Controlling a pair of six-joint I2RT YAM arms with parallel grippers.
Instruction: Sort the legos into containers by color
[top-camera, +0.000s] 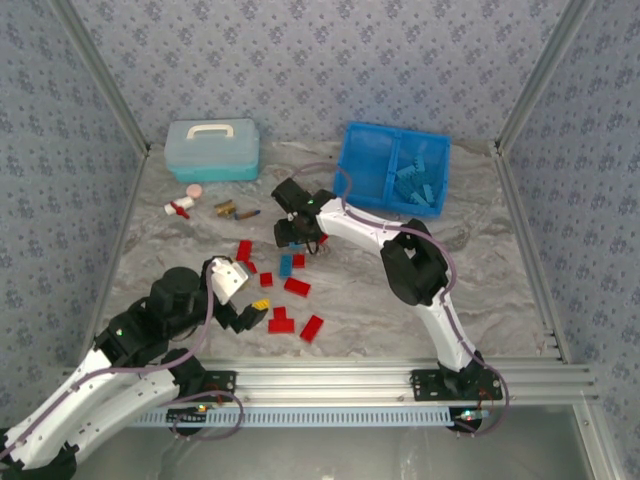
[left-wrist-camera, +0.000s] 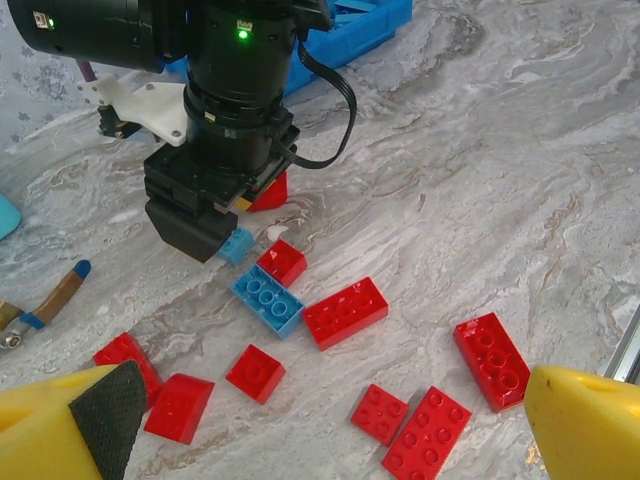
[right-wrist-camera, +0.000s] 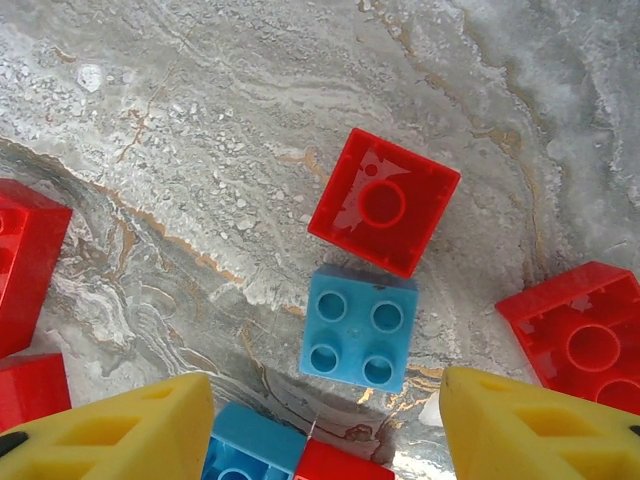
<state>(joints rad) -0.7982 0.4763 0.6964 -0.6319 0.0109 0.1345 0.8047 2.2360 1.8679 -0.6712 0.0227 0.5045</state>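
With the right arm, reaches from the base at the near right rail, bends at a raised elbow over the middle of the table (top-camera: 480, 290) and stretches left to the scattered legos (top-camera: 297, 287). Sets the right gripper (top-camera: 297, 228) low over them, pointing down. Fingertips (right-wrist-camera: 120, 435) yellow, spread wide, pinching nothing. Between and just ahead of them, flat on the table and clear of both: 1 light blue 4-stud brick (right-wrist-camera: 358, 330). Touching its far edge: 1 red square brick (right-wrist-camera: 383, 203).

With the left arm, folds back at the near left, wrist turned toward the pile. Holds the left gripper (top-camera: 255, 312) just beside the nearest red pieces, fingers spread wide and empty, 1 yellow tip at each lower corner of the left wrist view.

Crowded close around the right gripper: red bricks on both sides, plus a longer light blue brick (left-wrist-camera: 268, 298) just on the near side. Open marbled surface to the right and toward the far edge. At far right, the blue tray (top-camera: 365, 165), with light blue pieces (top-camera: 420, 182) heaped in its right compartment. At far left, a pale blue lidded box (top-camera: 212, 150), small odds and ends (top-camera: 180, 206) in front of it. Patterned walls on 3 sides and a metal rail along the near edge.
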